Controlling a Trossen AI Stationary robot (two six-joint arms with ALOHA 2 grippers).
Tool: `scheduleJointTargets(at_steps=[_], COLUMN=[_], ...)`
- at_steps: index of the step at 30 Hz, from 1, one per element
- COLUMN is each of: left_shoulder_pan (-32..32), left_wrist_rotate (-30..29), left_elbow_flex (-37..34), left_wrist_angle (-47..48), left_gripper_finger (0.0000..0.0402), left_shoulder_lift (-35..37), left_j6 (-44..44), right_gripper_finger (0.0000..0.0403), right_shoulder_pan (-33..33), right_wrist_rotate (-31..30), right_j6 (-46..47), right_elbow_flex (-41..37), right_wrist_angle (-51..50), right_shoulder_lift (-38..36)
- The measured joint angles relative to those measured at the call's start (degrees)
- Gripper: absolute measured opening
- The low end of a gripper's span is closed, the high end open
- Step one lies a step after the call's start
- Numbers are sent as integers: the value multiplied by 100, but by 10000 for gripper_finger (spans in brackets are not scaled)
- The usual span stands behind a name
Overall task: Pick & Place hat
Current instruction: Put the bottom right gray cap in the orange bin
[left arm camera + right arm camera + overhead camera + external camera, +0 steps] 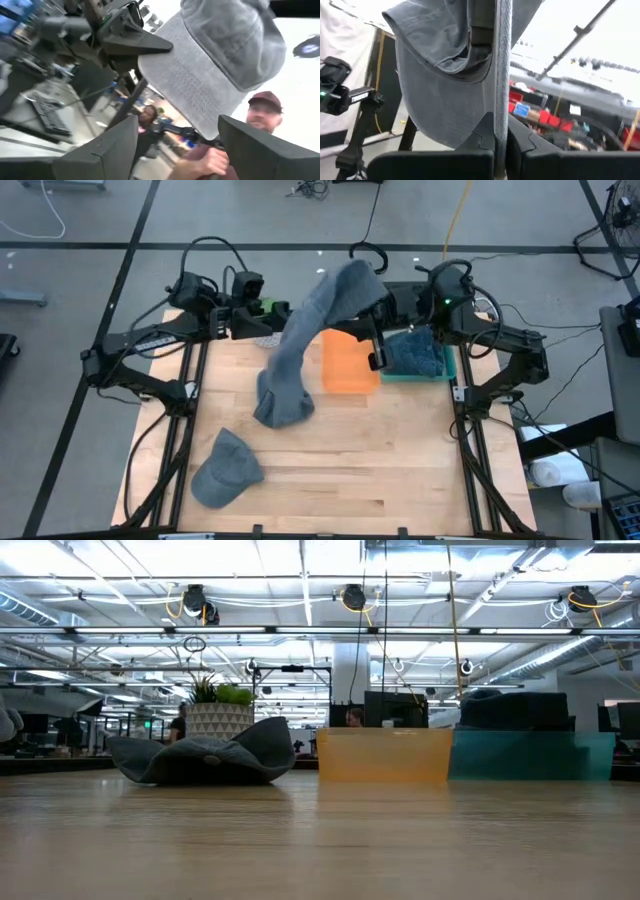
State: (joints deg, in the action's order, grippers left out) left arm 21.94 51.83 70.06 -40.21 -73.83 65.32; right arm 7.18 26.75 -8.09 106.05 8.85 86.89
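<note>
Your right gripper (500, 145) is pressed together on a hat (330, 305), holding it high over the surface (400, 460) to clear the bins. Your left gripper (177, 145) waits spread beside it. Another hat (228, 468) lies near the front.

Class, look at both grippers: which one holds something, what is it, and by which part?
The right gripper is shut on the grey hat, pinching its brim edge. The left gripper is open and holds nothing.
</note>
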Motion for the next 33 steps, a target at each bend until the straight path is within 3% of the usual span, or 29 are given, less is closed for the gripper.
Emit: scheduleJointTargets(at_steps=[9, 16, 33], left_shoulder_pan=[-231, -461, -918], left_wrist_rotate=[129, 206, 445], left_elbow_flex=[0, -1, -7], left_wrist_angle=[-1091, -1198, -1385], left_gripper_finger=[285, 285, 285], left_shoulder_lift=[-497, -550, -553], left_j6=[969, 1048, 1176], right_gripper_finger=[0, 0, 0], right_shoulder_pan=[2, 36, 111], right_wrist_rotate=[225, 645, 646], right_j6=[-784, -1219, -1754], right_elbow_flex=[45, 38, 43], right_wrist_angle=[-68, -180, -165], right_shoulder_lift=[26, 159, 529])
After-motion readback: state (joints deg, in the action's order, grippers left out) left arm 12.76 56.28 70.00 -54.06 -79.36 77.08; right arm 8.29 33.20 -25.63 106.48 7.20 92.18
